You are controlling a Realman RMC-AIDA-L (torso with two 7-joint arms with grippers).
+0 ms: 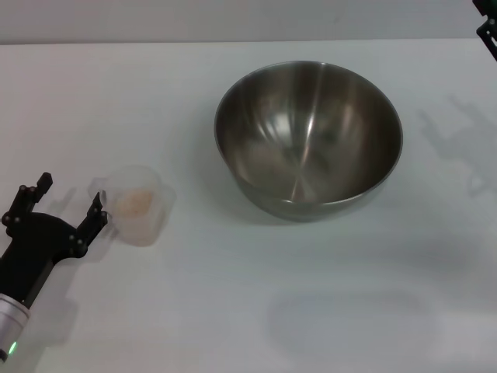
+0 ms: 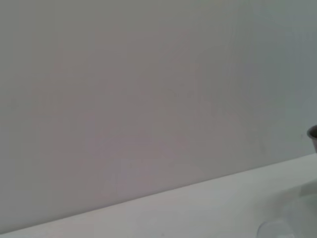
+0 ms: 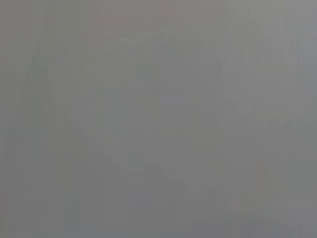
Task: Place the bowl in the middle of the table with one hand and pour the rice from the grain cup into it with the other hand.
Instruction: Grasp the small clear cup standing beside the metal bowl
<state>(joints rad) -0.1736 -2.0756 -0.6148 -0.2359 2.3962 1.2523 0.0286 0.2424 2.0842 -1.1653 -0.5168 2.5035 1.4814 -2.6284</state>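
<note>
The steel bowl (image 1: 308, 140) stands upright and empty on the white table (image 1: 233, 311), a little right of the middle. The clear grain cup (image 1: 138, 203) stands at the left with pale rice (image 1: 133, 202) in its bottom. My left gripper (image 1: 70, 194) is open low at the left. Its nearer finger (image 1: 96, 210) is right beside the cup's left side, and the cup is not between the fingers. A small part of my right gripper (image 1: 488, 31) shows at the top right corner, far from the bowl. A sliver of the bowl (image 2: 313, 133) shows in the left wrist view.
The table's far edge (image 1: 233, 41) meets a grey wall. The left wrist view shows mostly wall and a strip of table (image 2: 198, 208). The right wrist view shows only flat grey.
</note>
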